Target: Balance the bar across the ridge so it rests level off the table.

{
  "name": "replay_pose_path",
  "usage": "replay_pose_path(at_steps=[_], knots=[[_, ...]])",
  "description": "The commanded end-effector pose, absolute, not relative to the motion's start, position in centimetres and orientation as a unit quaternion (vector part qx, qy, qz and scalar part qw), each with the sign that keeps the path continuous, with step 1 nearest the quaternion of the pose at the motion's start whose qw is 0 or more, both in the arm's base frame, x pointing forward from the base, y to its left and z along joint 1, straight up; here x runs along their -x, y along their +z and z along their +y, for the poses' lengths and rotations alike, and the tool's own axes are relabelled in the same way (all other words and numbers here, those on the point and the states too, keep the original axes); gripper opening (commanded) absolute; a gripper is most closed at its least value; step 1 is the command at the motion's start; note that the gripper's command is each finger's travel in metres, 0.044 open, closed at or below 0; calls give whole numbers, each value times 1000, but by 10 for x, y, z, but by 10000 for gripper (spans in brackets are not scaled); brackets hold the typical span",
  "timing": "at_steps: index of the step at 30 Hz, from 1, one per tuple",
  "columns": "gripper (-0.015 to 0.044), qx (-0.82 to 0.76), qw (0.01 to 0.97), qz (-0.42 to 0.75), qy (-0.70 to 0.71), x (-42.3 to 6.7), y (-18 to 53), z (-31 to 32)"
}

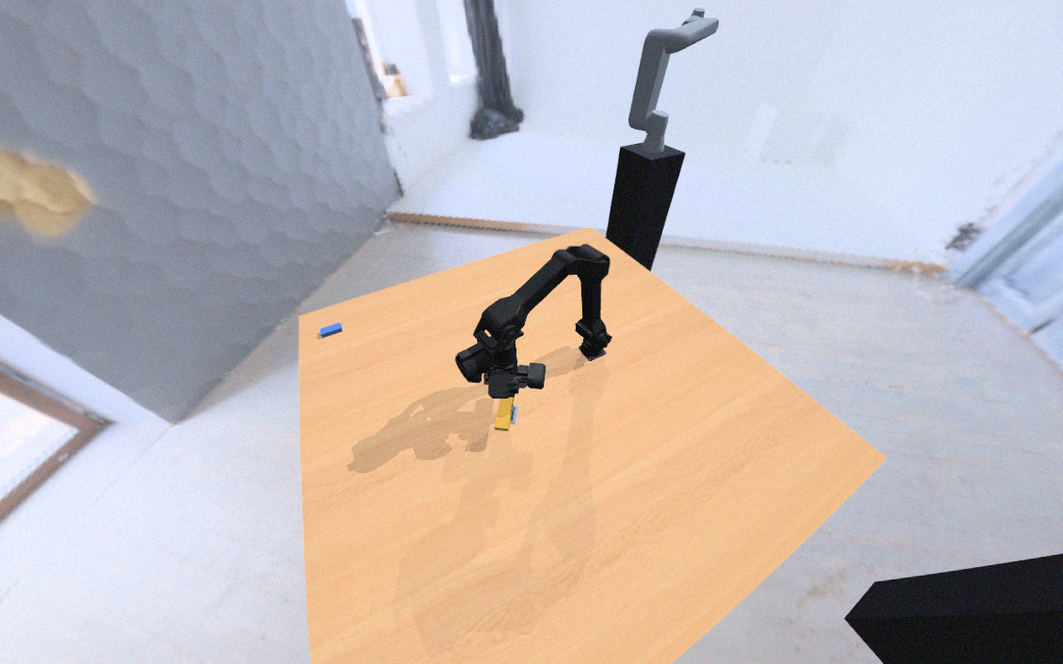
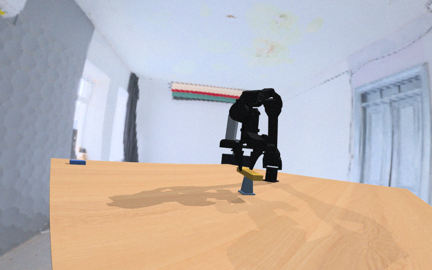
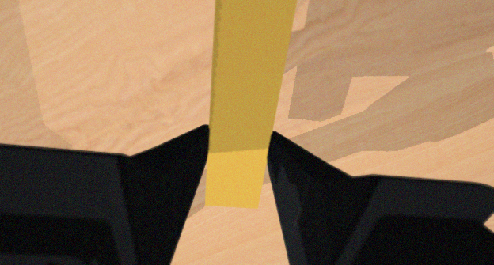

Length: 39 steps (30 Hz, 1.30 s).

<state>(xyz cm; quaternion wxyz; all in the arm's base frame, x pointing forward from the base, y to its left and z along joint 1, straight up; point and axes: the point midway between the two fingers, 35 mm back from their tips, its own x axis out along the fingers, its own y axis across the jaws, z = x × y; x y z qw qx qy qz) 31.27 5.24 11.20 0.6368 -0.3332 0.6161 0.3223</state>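
My pincer (image 2: 245, 168) grips the yellow bar (image 2: 250, 174) near one end, mid-frame atop the blue ridge (image 2: 247, 186); I should level and centre it above the counter (image 2: 164, 231) before releasing.

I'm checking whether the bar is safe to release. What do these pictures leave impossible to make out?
- Wrist view: the ridge is hidden under the yellow bar; the bar's far end is cut off by the top edge.
- Top view: the gripper covers one end of the bar, and the ridge is a tiny sliver.
- Exterior view: whether the bar touches the ridge is too small to tell.
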Motion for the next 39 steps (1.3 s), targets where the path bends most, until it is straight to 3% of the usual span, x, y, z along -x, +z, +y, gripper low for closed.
replay_pose_path(at_steps=[1, 39], knots=[[0, 332, 637, 615, 325, -313, 111, 53], [0, 332, 637, 615, 325, -312, 108, 53]])
